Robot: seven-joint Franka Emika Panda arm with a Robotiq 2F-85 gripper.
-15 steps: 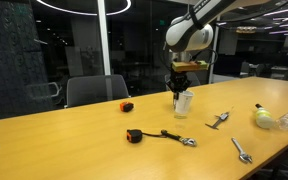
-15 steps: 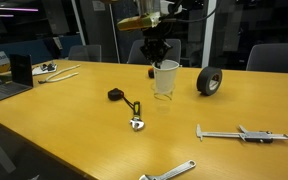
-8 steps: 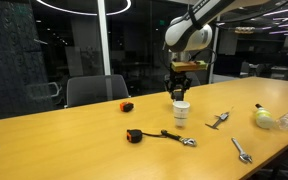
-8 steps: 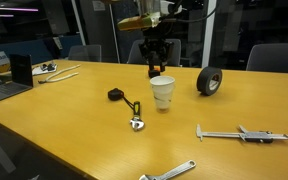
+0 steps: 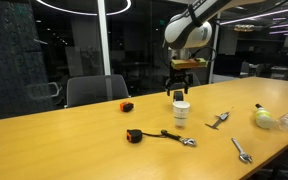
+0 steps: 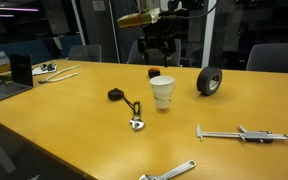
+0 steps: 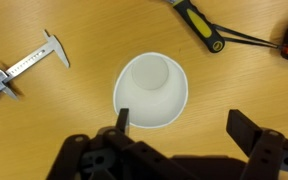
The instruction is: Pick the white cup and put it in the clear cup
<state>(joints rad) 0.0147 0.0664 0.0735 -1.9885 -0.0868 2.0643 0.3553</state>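
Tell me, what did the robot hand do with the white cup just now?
The gripper let go of the white cup, which dropped lower and now sits in the clear cup. Then the open gripper lifted up, away from it. The tape roll and calipers stayed put.

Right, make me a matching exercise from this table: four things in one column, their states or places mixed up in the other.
Things:
1. gripper
2. white cup
3. tape roll
4. caliper

States:
A. silver, lying flat on the table
B. open, hanging above the cup
C. black ring beside the cup
D. upright on the table, mouth up

Pairs: 1-B, 2-D, 3-C, 4-A
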